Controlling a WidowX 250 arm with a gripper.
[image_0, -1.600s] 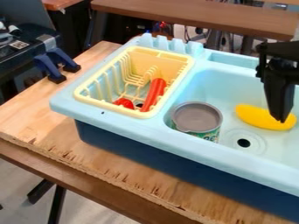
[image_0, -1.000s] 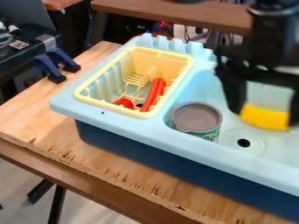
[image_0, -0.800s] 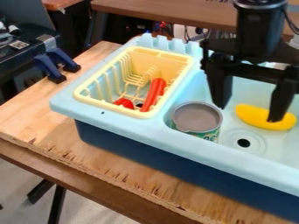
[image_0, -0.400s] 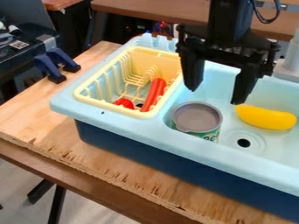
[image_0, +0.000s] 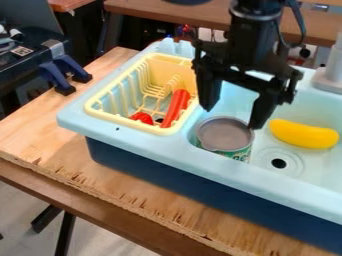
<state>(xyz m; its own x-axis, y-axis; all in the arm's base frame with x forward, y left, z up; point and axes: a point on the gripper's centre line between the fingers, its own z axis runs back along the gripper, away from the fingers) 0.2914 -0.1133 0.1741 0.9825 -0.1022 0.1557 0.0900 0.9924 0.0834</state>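
The black gripper (image_0: 231, 119) hangs over the left part of the sink basin, open, with its two fingers spread apart and nothing between them. Just below it a can (image_0: 226, 135) with a grey top and green label stands upright in the basin's left corner. A yellow banana-like toy (image_0: 304, 134) lies on the basin floor to the right of the gripper. In the pale yellow dish rack (image_0: 94, 110), left of the gripper, are a long red-orange object (image_0: 176, 107) and a small red one (image_0: 142, 118).
The light blue sink (image_0: 200, 164) sits on a wooden table (image_0: 60, 145). A grey faucet base (image_0: 328, 80) rises at the basin's back right. Blue clamps (image_0: 59, 75) grip the table's back left edge, and a drain hole (image_0: 278, 163) lies right of the can.
The open gripper has come from the right side, over the yellow toy, leftward to above the can. The can, the toys and the rack have stayed put.
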